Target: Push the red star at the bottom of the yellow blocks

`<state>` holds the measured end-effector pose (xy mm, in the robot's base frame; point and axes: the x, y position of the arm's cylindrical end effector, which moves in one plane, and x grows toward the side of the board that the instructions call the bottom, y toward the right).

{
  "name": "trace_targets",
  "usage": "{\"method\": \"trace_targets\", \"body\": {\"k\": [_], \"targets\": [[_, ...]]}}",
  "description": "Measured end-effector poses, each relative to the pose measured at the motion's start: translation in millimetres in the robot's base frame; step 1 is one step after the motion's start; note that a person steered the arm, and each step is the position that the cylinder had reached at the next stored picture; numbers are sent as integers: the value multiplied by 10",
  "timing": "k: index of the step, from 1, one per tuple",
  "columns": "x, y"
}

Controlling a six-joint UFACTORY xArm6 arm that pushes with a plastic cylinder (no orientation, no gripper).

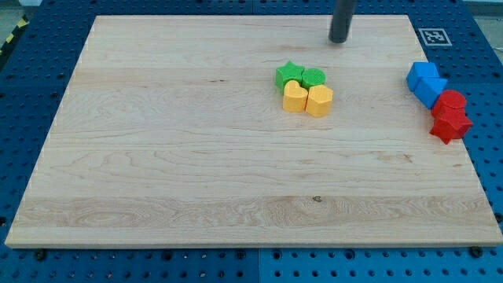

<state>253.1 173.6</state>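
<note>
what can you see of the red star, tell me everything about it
The red star is a small, solid-looking block, glossy red, lying flat on the wooden board near the view's right edge. Its upper side touches another red block, with blue blocks just beyond. It sits well right of the yellow blocks. My tip is far off, near the top.

The board (196, 157) is pale wood with visible grain and a smooth, matt finish. The red star (450, 124), yellow blocks (307, 99) and the blue blocks (425, 82) near the right edge look like smooth, matt painted pieces. My tip (339, 39) is dark and dull.
</note>
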Motion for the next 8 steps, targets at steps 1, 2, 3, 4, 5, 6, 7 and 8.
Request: {"method": "trace_targets", "body": {"k": [1,2,3,4,5,6,7,8], "targets": [[2,650],[220,1114],[683,1454],[1000,1579],[1519,1590],[1925,1590],[2094,1444],[2094,1417]]}}
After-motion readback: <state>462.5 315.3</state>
